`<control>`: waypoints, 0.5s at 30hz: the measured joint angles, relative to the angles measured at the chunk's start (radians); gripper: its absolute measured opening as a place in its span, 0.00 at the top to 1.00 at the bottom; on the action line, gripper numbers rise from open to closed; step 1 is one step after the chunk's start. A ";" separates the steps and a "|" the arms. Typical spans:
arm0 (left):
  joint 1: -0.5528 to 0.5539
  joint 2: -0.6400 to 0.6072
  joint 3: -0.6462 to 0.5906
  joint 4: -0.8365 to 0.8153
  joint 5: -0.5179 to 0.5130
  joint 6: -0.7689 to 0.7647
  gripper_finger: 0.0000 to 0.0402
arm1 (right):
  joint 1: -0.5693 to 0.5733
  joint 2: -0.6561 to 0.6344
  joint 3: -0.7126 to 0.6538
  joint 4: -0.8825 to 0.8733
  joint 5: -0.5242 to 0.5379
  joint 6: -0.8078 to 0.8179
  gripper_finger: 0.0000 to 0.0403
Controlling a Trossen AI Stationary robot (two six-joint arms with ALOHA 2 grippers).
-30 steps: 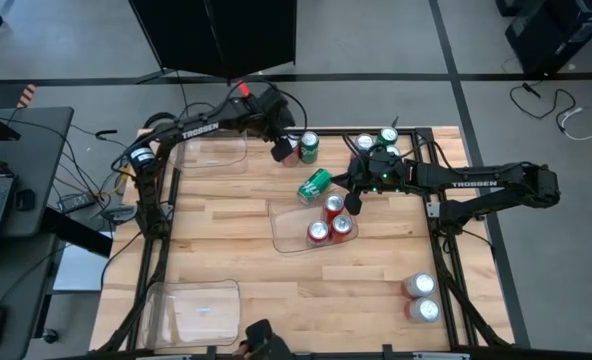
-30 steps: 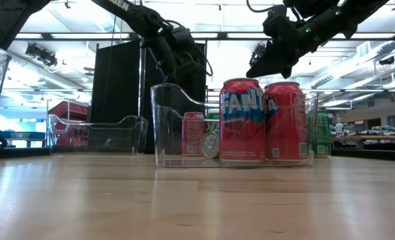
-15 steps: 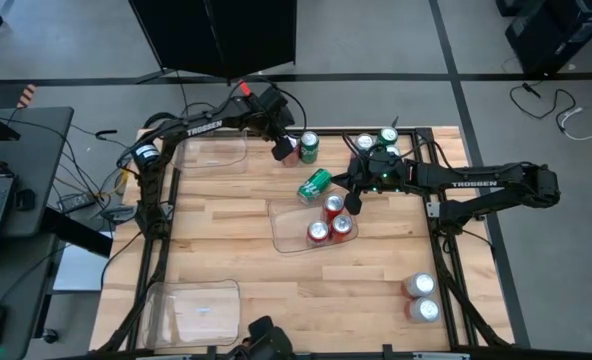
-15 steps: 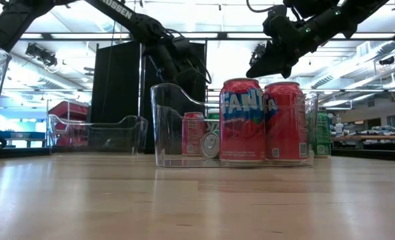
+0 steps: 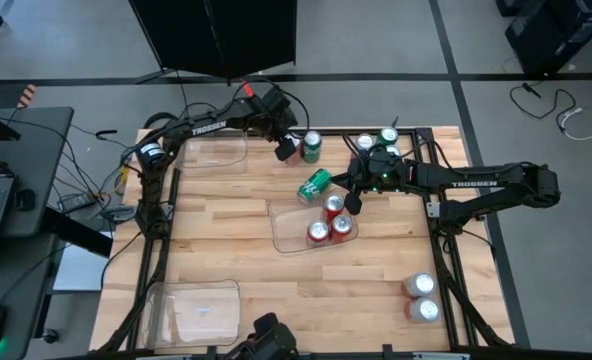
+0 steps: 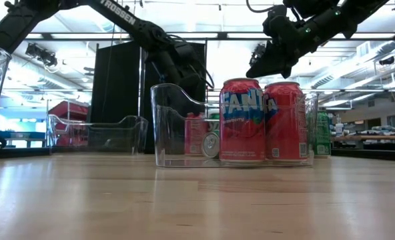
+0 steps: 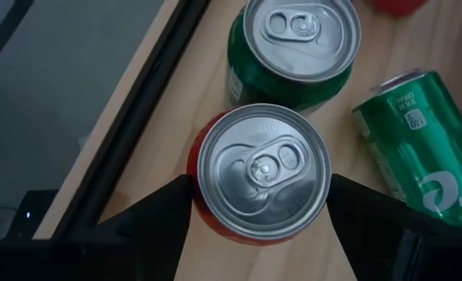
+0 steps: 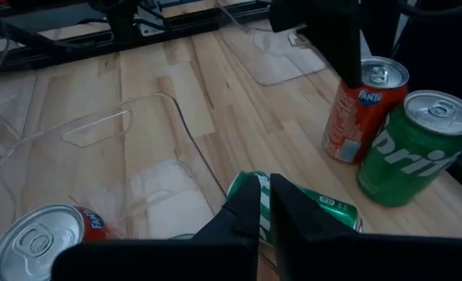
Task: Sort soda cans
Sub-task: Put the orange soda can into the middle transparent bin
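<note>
Here, a red can (image 7: 262, 173) stands upright near the table's far edge, touching an upright green can (image 7: 295, 45). The left claw (image 7: 261, 204) straddles the red can, fingers spread to either side, placed for a grasp that seems not yet closed. A green can lying on its side (image 5: 314, 185) rests just beside them, between the pair and the central clear tray (image 5: 283, 228), which already holds three red cans (image 5: 331, 220). The right claw (image 8: 264, 209) hovers over the fallen can, fingers pressed together. Two silver-white cans (image 5: 421, 297) stand close together at the near right; an empty tray (image 5: 198, 306) waits near left.
</note>
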 joint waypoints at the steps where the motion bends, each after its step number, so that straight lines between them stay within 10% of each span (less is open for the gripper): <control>1: 0.000 0.001 0.000 0.005 0.000 0.008 0.28 | 0.000 0.000 0.000 0.000 0.000 -0.002 0.96; 15: 0.001 0.002 -0.001 0.011 -0.022 0.044 0.59 | 0.000 0.000 0.000 0.000 0.000 -0.007 0.97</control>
